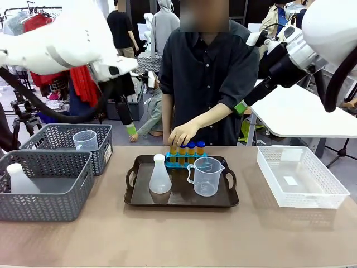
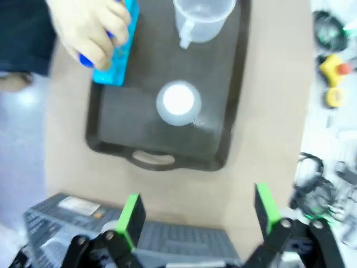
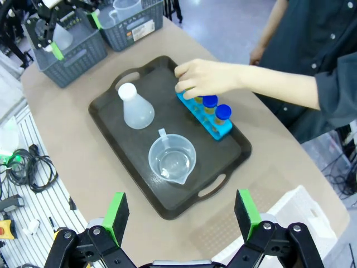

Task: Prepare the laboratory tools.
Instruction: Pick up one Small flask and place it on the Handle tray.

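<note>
A dark tray (image 1: 181, 196) sits mid-table. On it stand a translucent white conical flask (image 1: 160, 177), a clear measuring beaker (image 1: 206, 176) and a blue rack of blue-capped amber tubes (image 1: 188, 149). The person's hand (image 1: 183, 134) rests on the tubes. My left gripper (image 2: 199, 211) hangs open and empty high above the tray's left end, left of the flask (image 2: 178, 102). My right gripper (image 3: 181, 215) is open and empty, raised high over the table's right side, looking down on the beaker (image 3: 172, 159) and tubes (image 3: 216, 114).
Two grey mesh baskets (image 1: 50, 192) stand at the left, the far one holding a clear beaker (image 1: 85, 139), the near one a white flask (image 1: 19, 180). A clear white plastic bin (image 1: 301, 176) stands at the right. Bare tabletop lies in front of the tray.
</note>
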You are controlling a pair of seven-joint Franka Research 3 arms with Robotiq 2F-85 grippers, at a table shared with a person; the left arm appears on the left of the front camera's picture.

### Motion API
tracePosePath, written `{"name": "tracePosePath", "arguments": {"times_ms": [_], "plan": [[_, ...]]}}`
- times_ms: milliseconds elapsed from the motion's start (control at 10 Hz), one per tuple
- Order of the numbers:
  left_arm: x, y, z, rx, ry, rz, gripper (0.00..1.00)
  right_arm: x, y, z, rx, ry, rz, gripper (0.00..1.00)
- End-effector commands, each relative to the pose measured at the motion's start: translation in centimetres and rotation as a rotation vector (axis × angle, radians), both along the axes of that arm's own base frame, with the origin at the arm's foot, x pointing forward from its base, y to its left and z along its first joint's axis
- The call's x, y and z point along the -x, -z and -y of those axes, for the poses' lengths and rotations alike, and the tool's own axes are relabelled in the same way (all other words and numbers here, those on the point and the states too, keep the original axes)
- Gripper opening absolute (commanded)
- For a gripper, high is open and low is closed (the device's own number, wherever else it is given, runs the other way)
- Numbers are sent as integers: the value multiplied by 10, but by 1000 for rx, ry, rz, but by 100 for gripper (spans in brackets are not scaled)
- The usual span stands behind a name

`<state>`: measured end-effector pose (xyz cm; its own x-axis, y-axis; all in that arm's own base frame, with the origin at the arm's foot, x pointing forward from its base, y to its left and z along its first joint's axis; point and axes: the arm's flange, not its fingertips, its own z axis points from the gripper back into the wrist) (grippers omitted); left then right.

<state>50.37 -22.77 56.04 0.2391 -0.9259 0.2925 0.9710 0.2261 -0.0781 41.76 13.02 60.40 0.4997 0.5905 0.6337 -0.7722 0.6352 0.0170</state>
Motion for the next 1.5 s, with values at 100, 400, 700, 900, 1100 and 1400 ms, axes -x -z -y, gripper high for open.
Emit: {"name": "tracePosePath", "arguments": {"times_ms": [100,400,700,900,1100,1400], "plan": [[13,-32,-50,179,70,-32,100,0,0,1,-14,-6,-1,100],[24,-52,-82,260,43,145,100,0,0,1,-14,-6,-1,100],[18,-52,-93,348,32,206,100,0,0,1,-14,-6,-1,100],[20,-49,-89,352,40,201,100,0,0,1,-14,-6,-1,100],[25,-47,-85,329,20,225,100,0,0,1,-14,-6,-1,100],[15,-51,-83,323,21,189,100,0,0,1,-14,-6,-1,100]]}}
